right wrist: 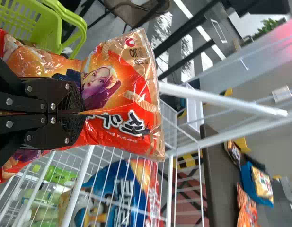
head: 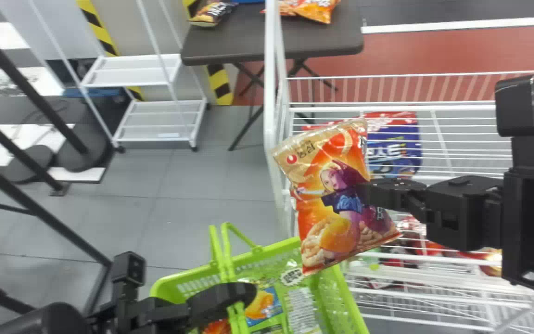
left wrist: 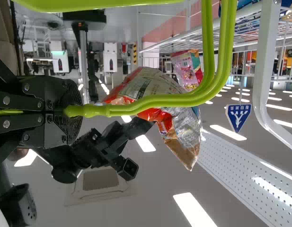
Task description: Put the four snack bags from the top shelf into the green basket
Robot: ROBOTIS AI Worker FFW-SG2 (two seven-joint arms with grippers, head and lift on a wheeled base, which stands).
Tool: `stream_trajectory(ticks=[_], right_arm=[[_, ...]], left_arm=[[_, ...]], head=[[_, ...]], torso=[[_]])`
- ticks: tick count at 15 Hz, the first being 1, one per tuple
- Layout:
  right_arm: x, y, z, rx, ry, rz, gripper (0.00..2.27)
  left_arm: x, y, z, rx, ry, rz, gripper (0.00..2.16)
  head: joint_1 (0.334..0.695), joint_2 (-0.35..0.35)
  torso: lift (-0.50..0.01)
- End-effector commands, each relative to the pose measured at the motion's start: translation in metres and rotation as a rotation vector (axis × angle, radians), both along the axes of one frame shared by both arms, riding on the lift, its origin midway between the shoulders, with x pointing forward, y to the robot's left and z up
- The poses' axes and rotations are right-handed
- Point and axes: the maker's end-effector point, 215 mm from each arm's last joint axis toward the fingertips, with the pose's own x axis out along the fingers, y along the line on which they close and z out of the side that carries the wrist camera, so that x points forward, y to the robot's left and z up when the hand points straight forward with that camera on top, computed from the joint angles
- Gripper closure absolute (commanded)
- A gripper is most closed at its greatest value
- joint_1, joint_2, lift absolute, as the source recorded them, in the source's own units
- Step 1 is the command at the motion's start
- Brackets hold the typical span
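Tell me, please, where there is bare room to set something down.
Bare floor stretches between the white cart and the green basket; the dark table is bare along its near edge. Inside, the basket is crowded with snack bags.

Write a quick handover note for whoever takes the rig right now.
Left gripper: shut on the lime-green plastic basket's handles.
Right gripper: shut on an orange-and-tan glossy snack bag, not yet in the basket.
Done: snack packs in the basket, count unclear.
Left: drop the held bag in. A blue-and-red snack bag lies in the white wire rack; whether it's due, unclear.
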Motion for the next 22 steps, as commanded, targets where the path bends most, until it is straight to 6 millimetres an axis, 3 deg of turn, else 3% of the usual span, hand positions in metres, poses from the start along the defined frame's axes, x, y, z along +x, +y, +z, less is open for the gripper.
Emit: stream_trajectory(ticks=[1,3,7,10,11,13,17,19,20,22], right_arm=[[-0.007,0.023,-0.011,-0.011,0.029,0.056,2.25],[-0.012,0.030,-0.027,-0.022,0.065,0.072,2.25],[-0.022,0.040,-0.036,-0.022,0.090,0.097,2.25],[-0.031,0.051,-0.046,-0.029,0.116,0.126,2.21],[-0.034,0.056,-0.051,-0.033,0.128,0.141,1.90],[-0.040,0.065,-0.065,-0.054,0.154,0.165,0.01],[-0.045,0.066,-0.070,-0.036,0.182,0.172,0.06],[-0.040,0.052,-0.060,-0.001,0.174,0.140,0.06],[-0.029,0.030,-0.047,0.013,0.142,0.084,0.06],[0.003,-0.035,-0.028,0.023,0.087,-0.068,0.05]], left_arm=[[0.001,0.001,0.005,-0.016,-0.012,0.002,2.15],[0.022,-0.004,0.016,-0.024,-0.072,0.003,2.15],[0.059,-0.008,0.033,-0.056,-0.126,0.005,2.15],[0.062,-0.012,0.039,-0.065,-0.137,-0.002,2.15],[0.062,-0.011,0.040,-0.069,-0.139,0.000,2.15],[0.063,-0.010,0.042,-0.074,-0.145,0.002,2.15],[0.064,-0.007,0.043,-0.076,-0.147,0.011,2.15],[0.064,-0.007,0.042,-0.075,-0.146,0.013,2.15],[0.064,-0.005,0.042,-0.075,-0.146,0.017,2.15],[0.063,-0.001,0.040,-0.069,-0.141,0.026,2.15]], head=[[0.695,0.256],[0.695,0.303],[0.695,0.306],[0.695,0.305],[0.695,0.312],[0.695,0.324],[0.695,0.350],[0.695,0.350],[0.695,0.350],[0.695,0.320]], torso=[[0.000],[0.000],[0.000],[0.000],[0.000],[0.000],[0.000],[0.000],[0.000],[0.000]])
